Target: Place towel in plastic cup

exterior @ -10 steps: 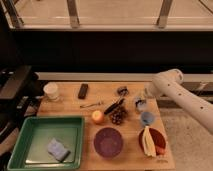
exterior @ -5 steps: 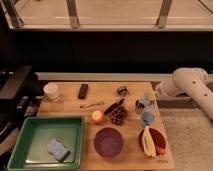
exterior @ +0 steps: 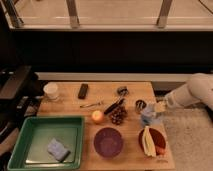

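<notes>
Since half a second ago, our arm has pulled back toward the desk's right edge, and our gripper (exterior: 159, 107) now sits just over that edge, right beside the plastic cup (exterior: 148, 119). The fingers are closed, but we cannot tell whether they hold anything. We see a pale blue-grey lump at the cup's top that may be the towel (exterior: 148, 112), though we cannot tell whether it lies inside the cup or only above it.

On the desk (exterior: 102, 89) we count 1 white cup (exterior: 51, 91) near the back left corner, with a dark remote (exterior: 83, 90) to its right. Toward the middle lie a spoon (exterior: 91, 105), a dark utensil (exterior: 114, 106), an orange (exterior: 97, 116) and a pine cone (exterior: 117, 117). A small dark round thing (exterior: 122, 90) sits near the back edge, and another (exterior: 140, 104) lies just behind the plastic cup.

Along the front edge stand a green tray (exterior: 30, 135) at the left corner with a blue sponge (exterior: 58, 149) inside, a purple bowl (exterior: 108, 142) in the middle, and a red bowl (exterior: 159, 137) at the right holding a banana (exterior: 146, 141).
</notes>
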`<state>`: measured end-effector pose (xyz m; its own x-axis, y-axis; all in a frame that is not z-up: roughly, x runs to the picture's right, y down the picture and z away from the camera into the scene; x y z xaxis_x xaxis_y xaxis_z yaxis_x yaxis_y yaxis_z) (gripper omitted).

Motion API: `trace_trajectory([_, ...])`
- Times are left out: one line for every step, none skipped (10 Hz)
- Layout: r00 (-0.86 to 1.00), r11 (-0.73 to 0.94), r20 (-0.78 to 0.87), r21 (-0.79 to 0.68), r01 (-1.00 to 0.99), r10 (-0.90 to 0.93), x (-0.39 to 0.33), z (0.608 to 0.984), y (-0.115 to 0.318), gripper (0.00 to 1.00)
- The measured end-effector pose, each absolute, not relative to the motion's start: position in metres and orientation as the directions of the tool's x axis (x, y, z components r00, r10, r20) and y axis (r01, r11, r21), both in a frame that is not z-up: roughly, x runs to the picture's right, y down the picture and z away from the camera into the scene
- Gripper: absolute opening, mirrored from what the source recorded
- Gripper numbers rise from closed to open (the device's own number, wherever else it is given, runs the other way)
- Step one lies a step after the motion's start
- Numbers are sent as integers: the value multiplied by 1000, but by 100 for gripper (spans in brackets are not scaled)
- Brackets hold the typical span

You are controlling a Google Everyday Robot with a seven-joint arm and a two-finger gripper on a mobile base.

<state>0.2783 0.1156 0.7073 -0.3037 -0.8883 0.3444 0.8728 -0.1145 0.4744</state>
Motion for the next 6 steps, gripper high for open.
trace_trajectory([-315,-112,357,488,866,-879,275,704,120,1])
trace_trajectory([-326,-110,372,498,860,-869,272,705,126,7])
trace_trajectory([-333,-106,387,503,858,-860,268,707,131,16])
trace_trajectory([-333,-97,403,504,858,-852,267,711,137,27])
trace_trajectory([-337,-94,415,506,857,-845,263,715,141,35])
trace_trajectory([-345,-95,422,510,855,-838,258,719,143,46])
